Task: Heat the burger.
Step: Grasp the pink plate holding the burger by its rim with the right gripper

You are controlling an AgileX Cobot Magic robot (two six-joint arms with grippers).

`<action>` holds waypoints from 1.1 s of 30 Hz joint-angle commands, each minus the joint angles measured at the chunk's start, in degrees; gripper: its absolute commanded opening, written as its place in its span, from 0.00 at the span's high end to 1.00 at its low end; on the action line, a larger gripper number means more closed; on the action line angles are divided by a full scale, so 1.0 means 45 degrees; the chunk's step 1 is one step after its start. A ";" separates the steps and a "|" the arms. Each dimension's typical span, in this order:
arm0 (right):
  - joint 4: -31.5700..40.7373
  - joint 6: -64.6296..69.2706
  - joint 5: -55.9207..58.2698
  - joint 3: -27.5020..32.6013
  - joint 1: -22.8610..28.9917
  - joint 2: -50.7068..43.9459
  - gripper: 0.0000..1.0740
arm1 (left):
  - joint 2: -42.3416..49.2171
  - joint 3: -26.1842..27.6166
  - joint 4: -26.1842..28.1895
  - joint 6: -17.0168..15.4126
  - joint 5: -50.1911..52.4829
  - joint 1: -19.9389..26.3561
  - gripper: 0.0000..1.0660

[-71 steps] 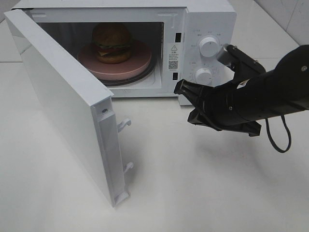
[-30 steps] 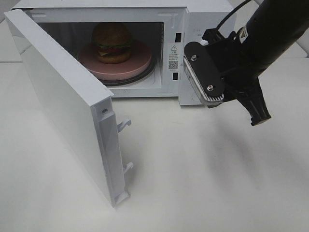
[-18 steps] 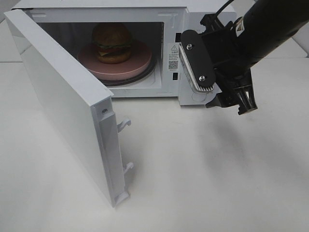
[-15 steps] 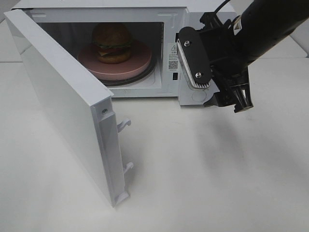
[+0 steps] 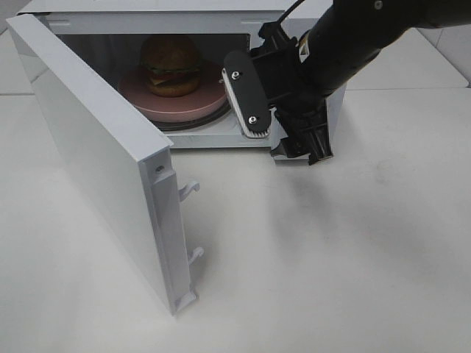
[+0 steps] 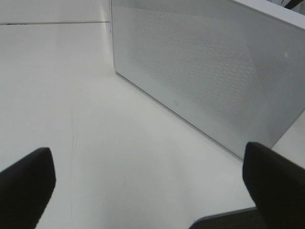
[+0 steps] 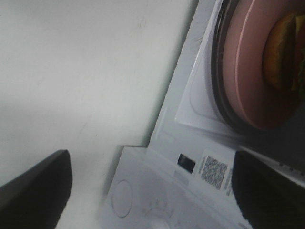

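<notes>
Work surface: a plain white tabletop [image 5: 331, 257], tiled wall edge at the far right. A white microwave [image 5: 147, 5] stands at 12 o'clock on the table. Its door [image 5: 88, 154] is swung fully out, and the free edge points toward 7 o'clock.

Task item: the burger [image 5: 170, 65] sits upright on a pink plate [image 5: 202, 101] on the turntable, inside the cavity.

Right gripper [image 5: 283, 123]: jaws spread wide and empty. It hangs at 3 o'clock of the plate, in front of the cavity's right edge and the control panel. It is near the microwave front, but contact cannot be confirmed. The arm hides the dials in the high view.

Left gripper [image 6: 147, 191]: jaws likewise spread wide, holding nothing. It faces the door's outer meshed panel and stands apart from it.

Assessment: unloading appears under way. The step in hand is reaching in for the burger. The right arm should first reach through the doorway to the burger.
</notes>
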State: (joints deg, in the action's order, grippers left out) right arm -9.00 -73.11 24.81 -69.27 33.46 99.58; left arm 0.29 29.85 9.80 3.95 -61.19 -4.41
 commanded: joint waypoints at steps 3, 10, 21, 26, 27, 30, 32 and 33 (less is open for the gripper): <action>-0.0382 0.0178 -0.0573 -0.0840 0.0395 0.0853 0.20 | 0.0038 -0.0013 0.0102 -0.0051 0.0089 0.0025 0.06; -0.0382 0.0178 -0.0764 -0.1566 0.0509 0.1668 0.21 | 0.0038 -0.0013 0.0102 -0.0051 0.0089 0.0025 0.06; -0.0293 0.0293 -0.1006 -0.3030 0.0509 0.3259 0.21 | 0.0038 -0.0013 0.0102 -0.0051 0.0089 0.0025 0.06; -0.0306 0.0751 -0.0993 -0.3960 0.0509 0.3973 0.22 | 0.0038 -0.0013 0.0038 -0.0051 0.0089 0.0025 0.06; -0.0306 0.0751 -0.0993 -0.3960 0.0509 0.3973 0.22 | 0.0038 -0.0013 0.0038 -0.0051 0.0089 0.0025 0.06; -0.0293 0.0777 -0.0942 -0.4304 0.0535 0.4304 0.22 | 0.0038 -0.0013 0.0025 -0.0051 0.0089 0.0025 0.06; -0.0293 0.0815 -0.0904 -0.4533 0.0649 0.4533 0.22 | 0.0038 -0.0013 0.0013 -0.0051 0.0089 0.0025 0.06; -0.0293 0.0828 -0.0904 -0.4660 0.0649 0.4622 0.23 | 0.0038 -0.0013 0.0013 -0.0051 0.0089 0.0025 0.06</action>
State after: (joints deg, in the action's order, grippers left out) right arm -10.37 -70.24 20.57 -88.75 35.75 119.29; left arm 0.29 29.85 9.74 3.95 -61.19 -4.41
